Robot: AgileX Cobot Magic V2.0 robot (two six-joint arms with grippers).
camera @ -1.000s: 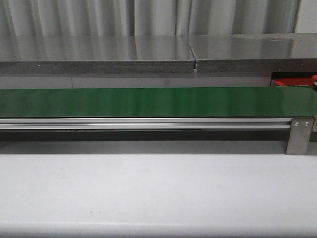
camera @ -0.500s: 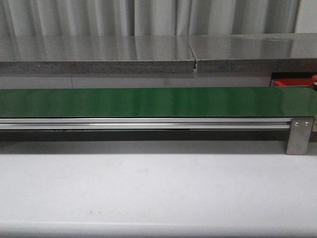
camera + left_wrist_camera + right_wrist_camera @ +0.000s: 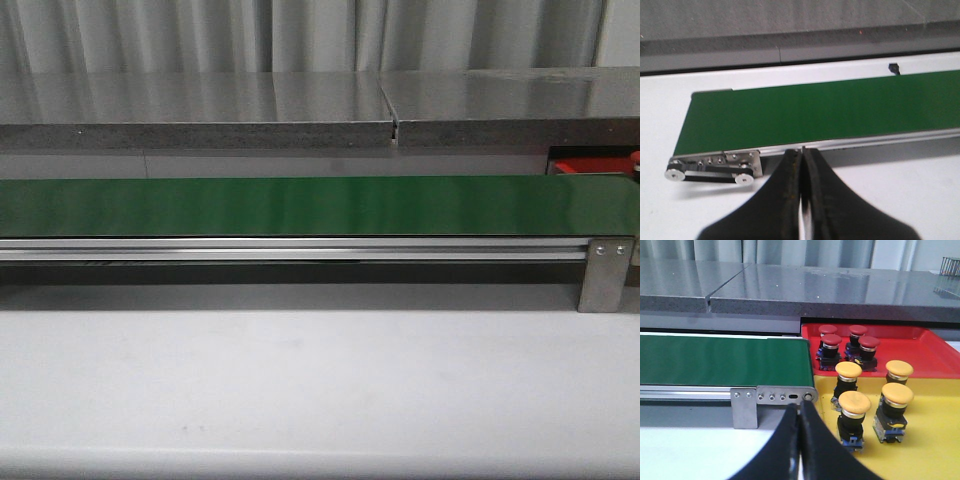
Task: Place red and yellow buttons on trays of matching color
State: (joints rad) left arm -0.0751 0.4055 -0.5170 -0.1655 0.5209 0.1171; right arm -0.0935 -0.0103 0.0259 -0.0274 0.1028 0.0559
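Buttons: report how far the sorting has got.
Done: four red buttons stand on the red tray, four yellow buttons on the yellow tray. In hand: nothing; the left tool and right tool are both shut and empty. Left: nothing visible; the green belt carries no buttons.

You have the conveyor belt [image 3: 320, 206] running left to right across the bench [image 3: 320, 380], with the shelf [image 3: 200, 105] behind it. Past the belt's right end sit two trays side by side on the bench: the far tray [image 3: 935, 347] holds four buttons [image 3: 831, 340] grouped near its belt-side corner, and the near tray [image 3: 930, 450], directly in front of it, holds four more buttons [image 3: 855, 402] in two pairs. Your left hand [image 3: 802, 150] hangs just before the belt's left end, your right hand [image 3: 800, 412] just before its right end, beside the near tray.
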